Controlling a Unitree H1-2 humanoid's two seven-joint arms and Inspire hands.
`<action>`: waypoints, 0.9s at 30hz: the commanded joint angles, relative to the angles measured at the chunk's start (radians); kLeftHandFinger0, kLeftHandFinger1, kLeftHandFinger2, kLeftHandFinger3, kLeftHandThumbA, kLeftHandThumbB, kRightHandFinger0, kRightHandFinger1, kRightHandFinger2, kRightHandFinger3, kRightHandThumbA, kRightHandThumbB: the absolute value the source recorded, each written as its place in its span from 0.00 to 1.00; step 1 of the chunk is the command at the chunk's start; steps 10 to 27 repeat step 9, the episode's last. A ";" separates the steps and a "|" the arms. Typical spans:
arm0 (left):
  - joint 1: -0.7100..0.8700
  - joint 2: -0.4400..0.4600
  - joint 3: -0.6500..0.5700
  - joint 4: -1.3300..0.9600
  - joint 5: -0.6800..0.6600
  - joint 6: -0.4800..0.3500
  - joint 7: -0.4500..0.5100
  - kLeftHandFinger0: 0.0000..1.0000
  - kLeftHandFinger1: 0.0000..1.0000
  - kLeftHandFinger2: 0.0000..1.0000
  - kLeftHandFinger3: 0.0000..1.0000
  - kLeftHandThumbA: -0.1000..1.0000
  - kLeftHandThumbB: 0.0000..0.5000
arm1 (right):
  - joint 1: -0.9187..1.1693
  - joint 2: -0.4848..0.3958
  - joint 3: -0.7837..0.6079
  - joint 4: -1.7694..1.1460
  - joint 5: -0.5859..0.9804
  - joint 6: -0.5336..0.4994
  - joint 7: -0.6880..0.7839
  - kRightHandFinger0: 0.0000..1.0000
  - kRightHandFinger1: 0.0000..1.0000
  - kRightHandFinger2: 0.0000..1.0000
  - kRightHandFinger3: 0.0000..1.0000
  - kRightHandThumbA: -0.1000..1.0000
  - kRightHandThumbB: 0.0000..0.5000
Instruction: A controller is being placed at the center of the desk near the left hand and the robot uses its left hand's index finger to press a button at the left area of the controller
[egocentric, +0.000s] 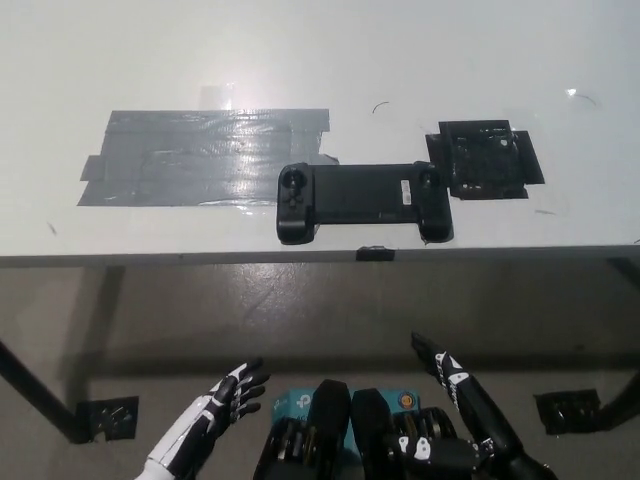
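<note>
A black controller (362, 201) lies flat near the front edge of the white desk (320, 60), its long side parallel to the edge, with a round stick at its left end. My white left hand (210, 420) hangs below the desk at the lower left, fingers spread and open, far from the controller. Low at the right, below the desk as well, my black right hand (455, 385) rests with fingers extended, holding nothing.
A grey tape patch (200, 155) covers the desk to the left of the controller. A black square pad (485, 160) lies just right of it. A small black clip (375, 253) sits on the desk's front edge. The floor shows below.
</note>
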 joint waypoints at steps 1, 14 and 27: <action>-0.037 -0.052 -0.064 0.083 0.002 -0.481 0.385 1.00 1.00 1.00 1.00 1.00 0.57 | -0.035 0.041 -0.056 -0.040 0.046 -0.149 -0.053 1.00 1.00 1.00 1.00 0.98 0.51; -0.012 -0.036 -0.121 0.084 0.018 -0.481 0.487 1.00 1.00 1.00 1.00 1.00 0.55 | -0.019 0.052 -0.063 -0.054 0.036 -0.151 -0.060 1.00 1.00 1.00 1.00 0.98 0.49; -0.012 -0.036 -0.121 0.084 0.018 -0.481 0.487 1.00 1.00 1.00 1.00 1.00 0.55 | -0.019 0.052 -0.063 -0.054 0.036 -0.151 -0.060 1.00 1.00 1.00 1.00 0.98 0.49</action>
